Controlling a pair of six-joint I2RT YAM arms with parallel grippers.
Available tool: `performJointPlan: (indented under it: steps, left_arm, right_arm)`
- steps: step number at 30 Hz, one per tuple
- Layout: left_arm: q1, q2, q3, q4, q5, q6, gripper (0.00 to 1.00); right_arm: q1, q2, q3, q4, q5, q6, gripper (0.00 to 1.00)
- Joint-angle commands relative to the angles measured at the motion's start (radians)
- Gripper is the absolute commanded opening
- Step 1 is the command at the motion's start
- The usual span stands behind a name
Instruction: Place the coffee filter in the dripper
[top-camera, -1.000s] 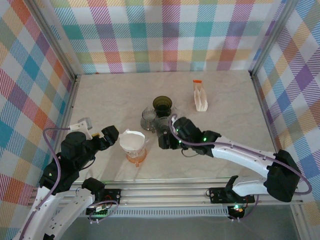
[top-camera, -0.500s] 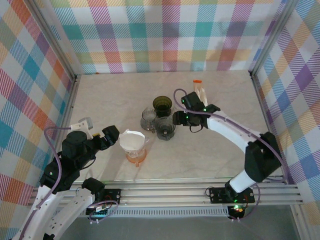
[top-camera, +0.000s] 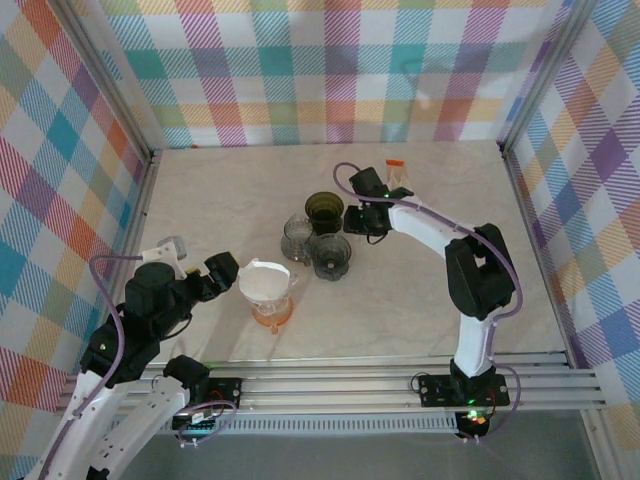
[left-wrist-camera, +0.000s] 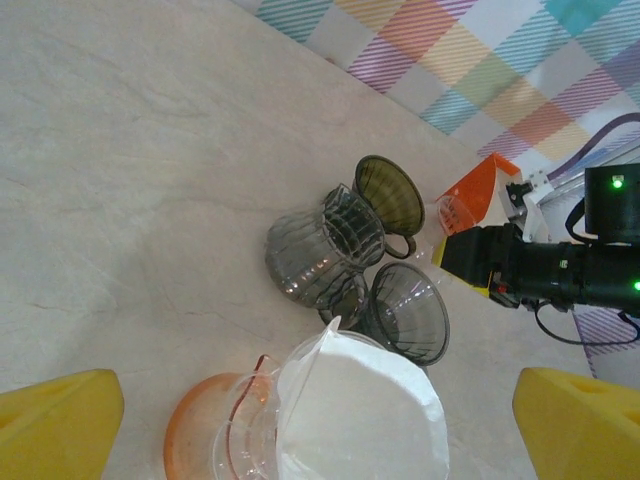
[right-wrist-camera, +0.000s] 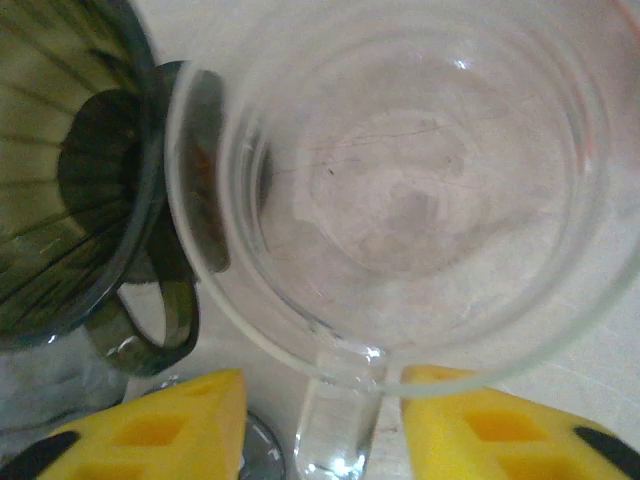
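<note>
The left gripper (top-camera: 215, 277) is held wide open near its base, the right gripper (top-camera: 358, 222) stretched far forward, jaws half-parted.

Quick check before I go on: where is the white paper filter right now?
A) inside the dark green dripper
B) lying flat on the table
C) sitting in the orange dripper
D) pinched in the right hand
C: the white filter sits opened out inside the orange dripper. The left wrist view shows the same, with the orange rim poking out beside the paper.
</note>
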Motion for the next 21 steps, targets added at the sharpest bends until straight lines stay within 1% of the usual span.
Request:
performJointPlan:
  steps: [1,5,8,12,17,21]
  left_arm:
    - [0.003,-0.022,-0.006,-0.023,-0.017,-0.005,1.00]
    - [0.003,-0.025,-0.002,-0.027,-0.018,-0.003,1.00]
    - [0.002,-0.024,-0.004,-0.023,-0.016,-0.003,1.00]
    - [0.003,-0.020,-0.003,-0.017,-0.014,-0.003,1.00]
    - [0.004,-0.018,-0.010,-0.007,-0.020,-0.005,1.00]
    - [0.003,0.002,-0.010,0.012,-0.017,-0.008,1.00]
  right_arm:
    - [-0.013,0.006,0.026,-0.046,0.043,0.008,0.33]
    - [-0.016,-0.039,-0.028,-0.039,0.059,-0.007,0.18]
    - [-0.016,-0.098,-0.094,-0.033,0.066,-0.014,0.12]
    - [-0.017,-0.223,-0.236,-0.027,0.063,-0.018,0.10]
    - [-0.006,-0.461,-0.474,-0.037,0.005,0.001,0.09]
    - [0.064,-0.644,-0.618,-0.074,-0.029,0.012,0.08]
